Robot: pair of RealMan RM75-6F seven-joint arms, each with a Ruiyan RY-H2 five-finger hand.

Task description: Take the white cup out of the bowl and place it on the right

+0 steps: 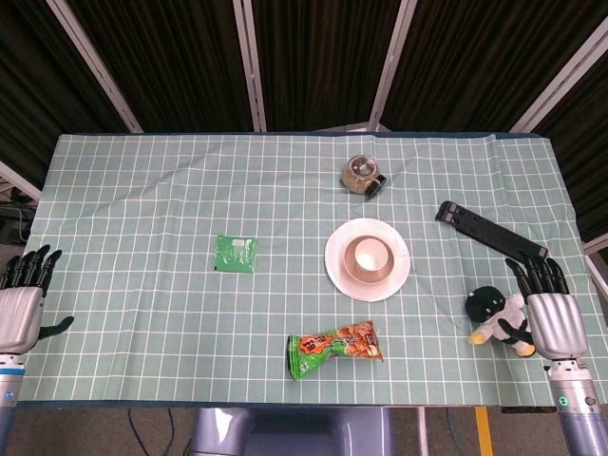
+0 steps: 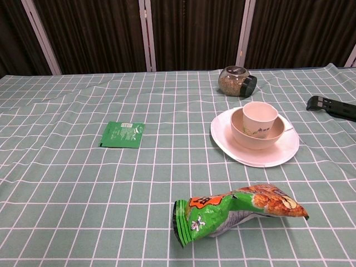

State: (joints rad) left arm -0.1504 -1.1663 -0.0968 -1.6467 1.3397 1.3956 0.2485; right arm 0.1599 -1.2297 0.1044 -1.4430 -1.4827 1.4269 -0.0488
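Observation:
The white cup (image 1: 368, 255) (image 2: 260, 114) stands upright inside a pale bowl (image 1: 351, 269) (image 2: 245, 136), which rests on a white plate (image 1: 337, 261) (image 2: 278, 156) right of the table's centre. My right hand (image 1: 549, 312) hovers at the table's right edge, fingers extended and apart, holding nothing, well right of the bowl. At the left edge my left hand (image 1: 21, 302) is also open with fingers spread and nothing in it. The chest view shows neither hand.
A green snack bag (image 1: 334, 348) (image 2: 236, 212) lies near the front edge. A small green packet (image 1: 236, 254) (image 2: 122, 134) sits left of centre. A glass jar (image 1: 362, 175) (image 2: 236, 81) lies behind the plate. A penguin toy (image 1: 498, 318) and a black bar (image 1: 489, 229) (image 2: 331, 105) occupy the right side.

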